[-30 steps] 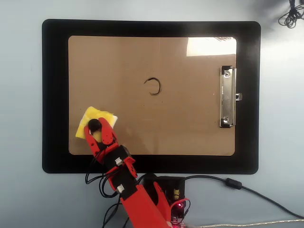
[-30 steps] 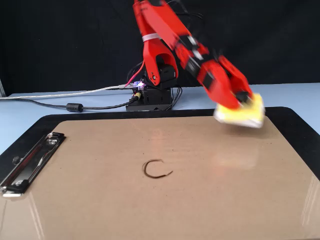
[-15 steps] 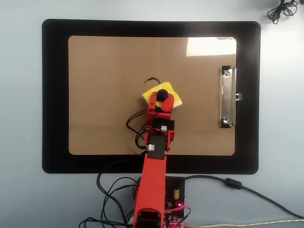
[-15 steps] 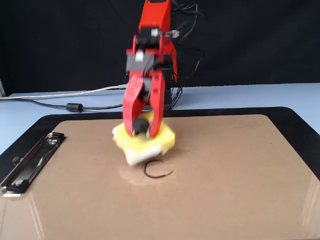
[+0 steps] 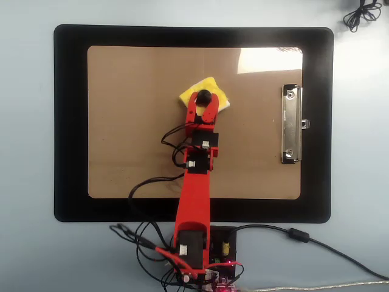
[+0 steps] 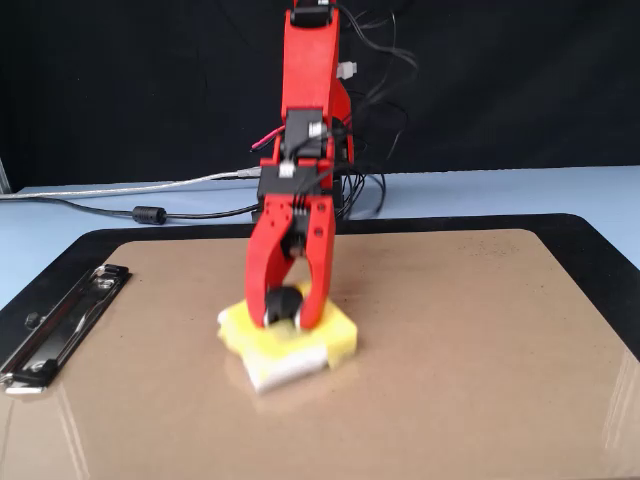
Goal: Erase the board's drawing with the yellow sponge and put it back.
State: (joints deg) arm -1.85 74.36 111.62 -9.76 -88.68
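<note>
The yellow sponge [image 5: 213, 90] [image 6: 335, 340] lies flat on the brown board [image 5: 134, 121] [image 6: 480, 350], near its middle. My red gripper [image 5: 204, 97] [image 6: 285, 308] reaches down onto it, jaws closed around the sponge's round black knob [image 5: 204, 95] [image 6: 287, 300]. The sponge rests on the board surface, its white edge showing in the fixed view. The silver clip [image 5: 291, 125] [image 6: 60, 320] is on the board's right side in the overhead view. No drawing shows on the board; whatever lies under the sponge and arm is hidden.
The board sits on a larger black mat [image 5: 70, 121] [image 6: 600, 240] on a pale blue table. The arm's base with cables [image 5: 200, 255] stands at the bottom edge of the overhead view. A grey cable [image 5: 328, 249] runs right. A black cable coil [image 5: 358, 15] lies top right.
</note>
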